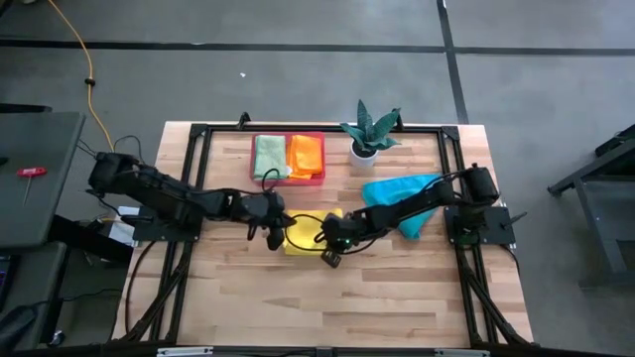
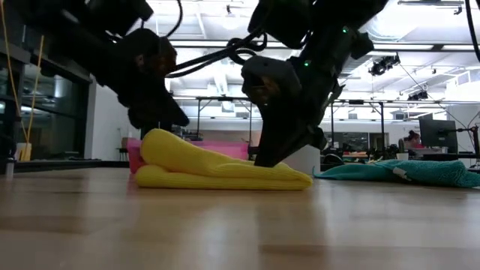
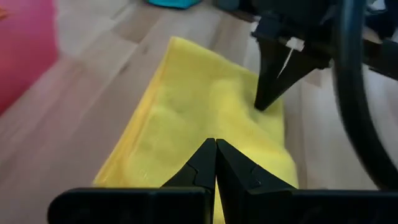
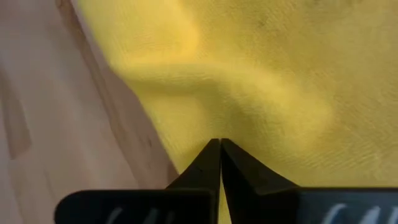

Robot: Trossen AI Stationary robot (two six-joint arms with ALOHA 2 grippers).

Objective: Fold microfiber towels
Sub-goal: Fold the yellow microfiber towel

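- The fingers [image 4: 219, 155] of the right gripper [image 1: 330, 250] are clenched together, tip against tip, and they press on the folded yellow towel [image 1: 303, 236] near its right edge — whether a bit of cloth is pinched between them I cannot tell.
- The fingers [image 3: 215, 158] of the left gripper [image 1: 274, 236] are also clenched, with no gap between them; they stand over the left part of the same yellow towel [image 3: 199, 118], and nothing is seen between them.
- In the low view the yellow towel [image 2: 217, 169] lies on the counter [image 2: 240, 225] as a flat folded bundle, thicker at its left end, with the right gripper [image 2: 279, 154] touching it from above near its thin end and the left gripper [image 2: 161, 112] just above the thick end.
- The teal towel [image 1: 402, 193] lies crumpled on the counter to the right, partly under the right arm [image 1: 427, 196], apart from the yellow one.
- The light green towel [image 1: 268, 156] and the orange towel [image 1: 306, 156] lie side by side inside the pink tray [image 1: 288, 179] at the far side of the counter.
- A potted plant [image 1: 369, 131] in a white pot stands just beside the tray, to its right.
- The left arm [image 1: 159, 190] reaches in from the left side of the counter — both arms meet at the yellow towel in the middle.
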